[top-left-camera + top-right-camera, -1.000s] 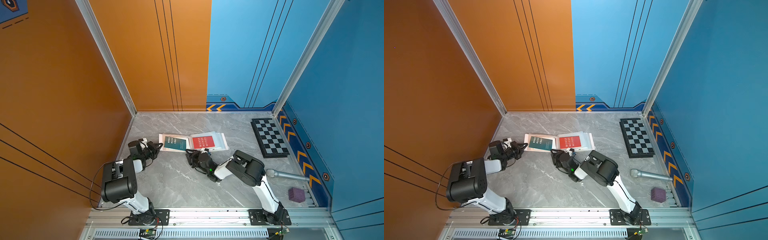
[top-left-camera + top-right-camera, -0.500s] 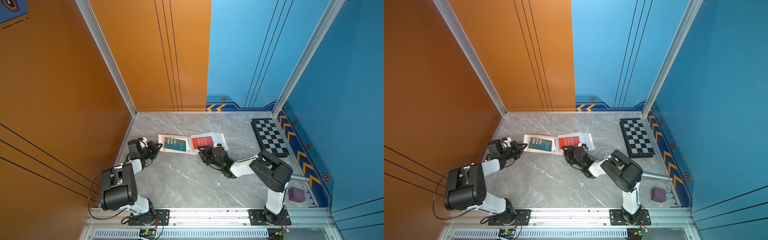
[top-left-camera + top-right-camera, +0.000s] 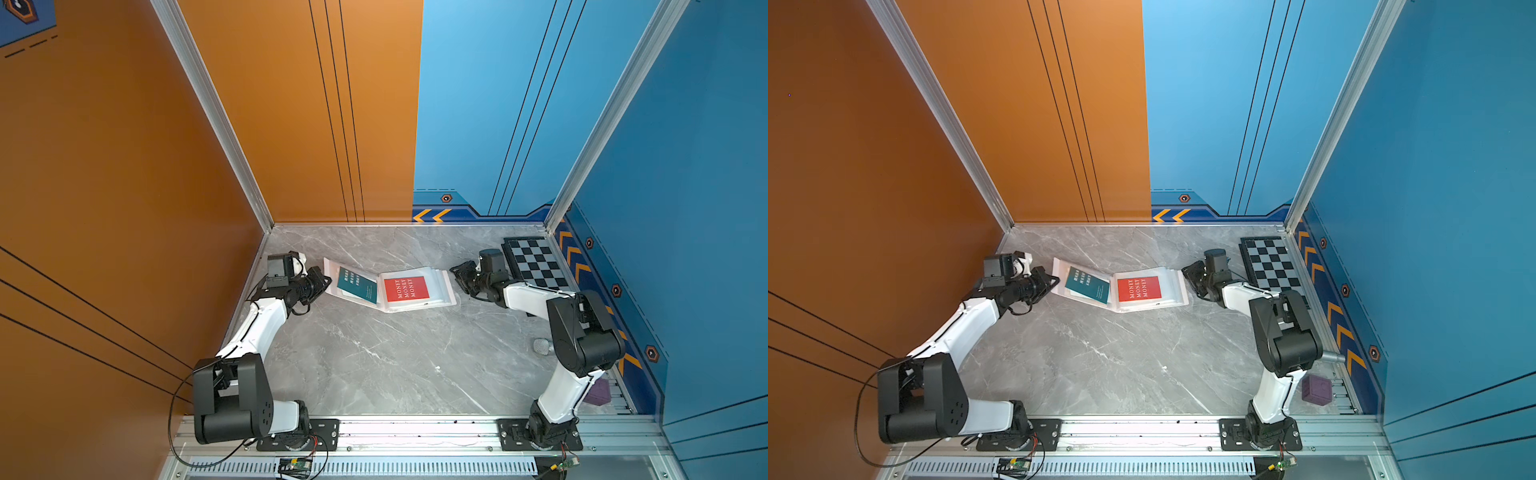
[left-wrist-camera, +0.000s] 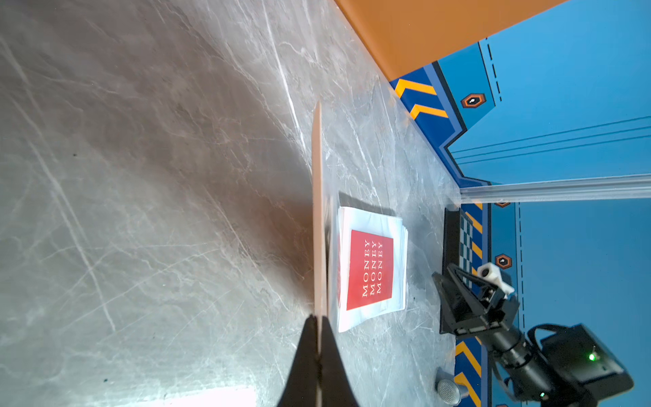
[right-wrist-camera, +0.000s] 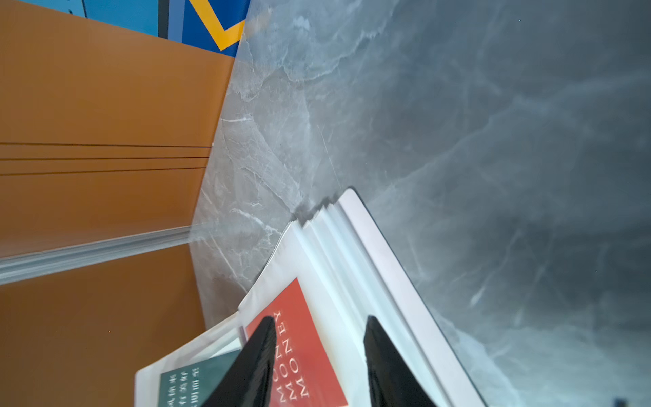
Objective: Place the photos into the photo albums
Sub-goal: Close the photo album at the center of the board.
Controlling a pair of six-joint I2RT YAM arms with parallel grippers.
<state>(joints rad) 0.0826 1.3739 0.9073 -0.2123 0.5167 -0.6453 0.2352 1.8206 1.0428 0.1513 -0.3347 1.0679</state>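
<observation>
The left claw (image 3: 326, 282) is pinching the left cover of the album (image 3: 440, 291), I think for lifting it off the bench (image 3: 395, 365) to fold the album closed. A green card (image 3: 357, 284) and a red card (image 3: 406, 288) are lying on its pages. The right claw (image 3: 456, 279), half open and empty, is hovering beside the right edge; the checkerboard (image 3: 536, 264) behind is not blocking.

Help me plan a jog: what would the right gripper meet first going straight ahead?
The album's fanned right-hand page edges, just ahead of the open right gripper; how high it sits above them is unclear.
</observation>
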